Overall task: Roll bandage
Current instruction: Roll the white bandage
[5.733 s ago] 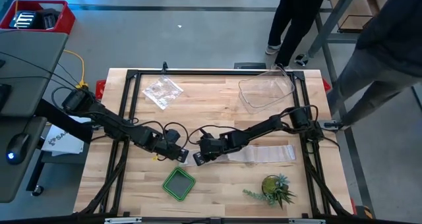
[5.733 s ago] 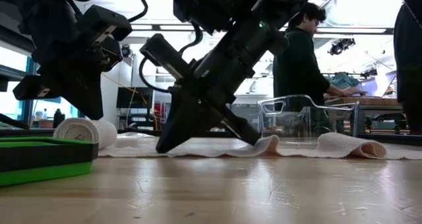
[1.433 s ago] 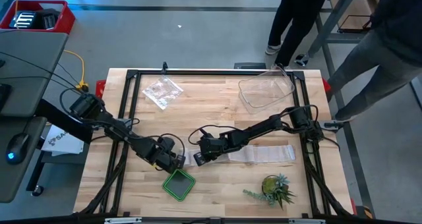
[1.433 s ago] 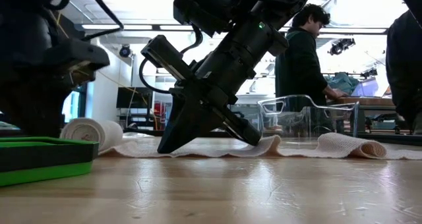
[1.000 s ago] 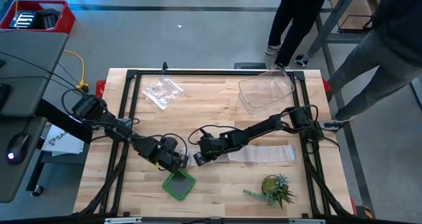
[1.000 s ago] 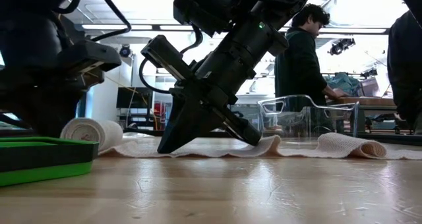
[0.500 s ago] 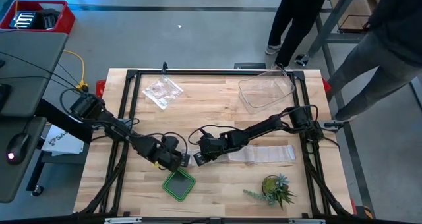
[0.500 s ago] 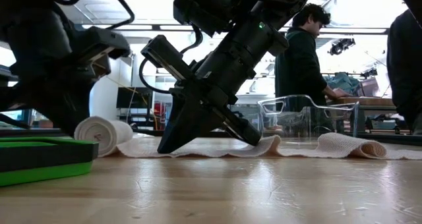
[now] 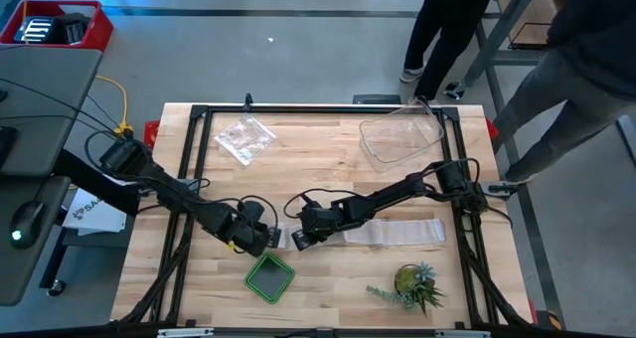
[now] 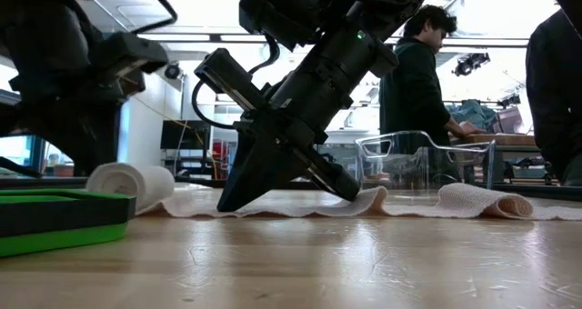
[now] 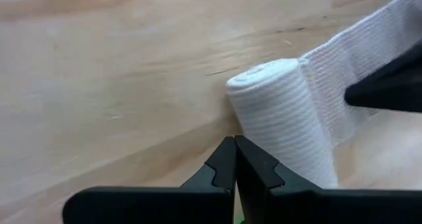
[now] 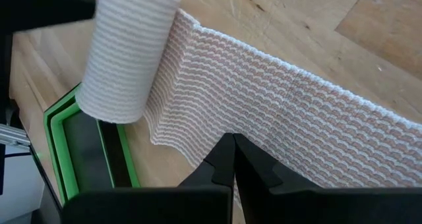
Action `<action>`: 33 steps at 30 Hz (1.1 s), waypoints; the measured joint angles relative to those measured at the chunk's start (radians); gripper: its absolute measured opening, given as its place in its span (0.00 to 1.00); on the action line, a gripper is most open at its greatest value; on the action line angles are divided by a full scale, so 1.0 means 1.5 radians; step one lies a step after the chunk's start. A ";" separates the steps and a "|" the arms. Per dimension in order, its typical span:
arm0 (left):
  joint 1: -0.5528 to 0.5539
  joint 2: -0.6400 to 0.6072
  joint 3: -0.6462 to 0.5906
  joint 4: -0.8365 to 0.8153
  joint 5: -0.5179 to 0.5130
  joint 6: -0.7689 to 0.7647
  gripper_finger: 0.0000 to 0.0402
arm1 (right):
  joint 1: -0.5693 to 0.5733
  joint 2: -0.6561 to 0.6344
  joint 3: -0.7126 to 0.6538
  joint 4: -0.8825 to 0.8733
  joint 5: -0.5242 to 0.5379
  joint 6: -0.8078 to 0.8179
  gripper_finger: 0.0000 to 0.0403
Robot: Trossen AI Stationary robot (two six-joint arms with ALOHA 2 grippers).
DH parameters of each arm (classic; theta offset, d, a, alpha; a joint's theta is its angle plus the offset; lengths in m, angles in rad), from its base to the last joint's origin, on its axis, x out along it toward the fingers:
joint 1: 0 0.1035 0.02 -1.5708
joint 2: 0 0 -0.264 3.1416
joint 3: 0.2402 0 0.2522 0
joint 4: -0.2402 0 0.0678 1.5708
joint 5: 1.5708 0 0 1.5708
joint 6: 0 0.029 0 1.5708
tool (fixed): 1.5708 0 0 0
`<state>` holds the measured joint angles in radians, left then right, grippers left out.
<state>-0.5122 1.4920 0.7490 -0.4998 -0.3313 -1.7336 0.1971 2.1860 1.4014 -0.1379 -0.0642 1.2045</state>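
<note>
Bandage (image 9: pixel 383 233): partly rolled. A thick roll (image 11: pixel 283 112) is formed at the strip's left end, near the middle of the counter (image 9: pixel 328 159); a long flat length runs from it toward the counter's right side and remains to be wound, with a raised fold (image 10: pixel 473 198) partway along. Judged from this, more than half of the strip is likely taken up.

Right gripper (image 12: pixel 234 159): jaws closed together with nothing between them, tips pressing down on the flat strip just beside the roll. This arm lies low along the strip, across the path the roll needs to travel.

Left gripper (image 11: pixel 235 159): jaws closed together, empty, tips just beside the roll's free side.

Surrounding items, largest first:
- clear plastic tub (image 9: pixel 400 139), far right part of the counter, well apart from the strip
- green tray (image 9: pixel 269 277), near the roll on the operator side; the closest obstruction
- plastic bag (image 9: pixel 243 137), far left part
- small plant (image 9: pixel 412 283), near right part

Persons stand beyond the counter's far right corner
</note>
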 joint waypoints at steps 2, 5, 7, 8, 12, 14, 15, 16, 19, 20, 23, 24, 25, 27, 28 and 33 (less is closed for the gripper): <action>-0.003 -0.015 0.000 -0.019 0.000 0.007 0.00 | 0.000 0.000 0.000 0.000 0.000 0.000 0.00; -0.009 -0.010 0.001 -0.026 0.013 0.003 0.00 | 0.000 0.000 0.000 0.000 0.000 0.000 0.00; -0.009 0.012 0.000 -0.009 0.034 0.003 0.00 | 0.000 0.000 0.000 0.000 0.001 0.000 0.00; -0.009 0.023 0.000 0.010 0.045 0.006 0.00 | 0.000 0.000 0.000 0.000 0.003 0.000 0.00; -0.006 0.073 0.000 0.090 0.069 0.016 0.00 | 0.000 0.000 0.000 0.000 0.003 0.000 0.00; -0.002 0.090 0.003 0.102 0.069 0.007 0.00 | 0.000 0.000 0.000 0.000 0.003 0.000 0.00; -0.001 0.097 0.004 0.106 0.068 0.005 0.00 | 0.000 0.000 0.000 0.000 0.003 0.000 0.00; 0.001 0.104 0.004 0.109 0.068 0.005 0.00 | 0.000 0.000 0.000 0.000 0.003 0.000 0.00; 0.006 0.108 0.004 0.109 0.063 0.005 0.00 | 0.000 0.000 0.000 0.000 0.004 0.000 0.00; 0.007 0.108 0.004 0.110 0.058 0.004 0.00 | 0.000 0.000 0.000 0.000 0.004 0.000 0.00; 0.009 0.099 0.003 0.111 0.036 -0.003 0.00 | 0.000 0.000 0.000 0.000 0.004 0.000 0.00; 0.009 0.096 0.002 0.111 0.031 -0.003 0.00 | 0.000 0.000 0.000 0.000 0.003 0.000 0.00; 0.010 0.094 0.001 0.111 0.028 -0.001 0.00 | 0.000 0.000 0.000 0.000 0.003 0.000 0.00; 0.007 0.087 0.000 0.107 0.017 0.007 0.00 | 0.000 0.000 0.000 0.000 0.003 0.000 0.00; 0.006 0.085 0.000 0.104 0.012 0.007 0.00 | 0.000 0.000 0.000 0.000 0.003 0.000 0.00; 0.006 0.071 -0.001 0.104 -0.003 0.006 0.00 | 0.000 0.000 0.000 0.000 0.005 0.000 0.00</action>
<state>-0.5034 1.5983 0.7475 -0.3438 -0.3354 -1.7245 0.1974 2.1860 1.4010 -0.1375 -0.0570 1.2045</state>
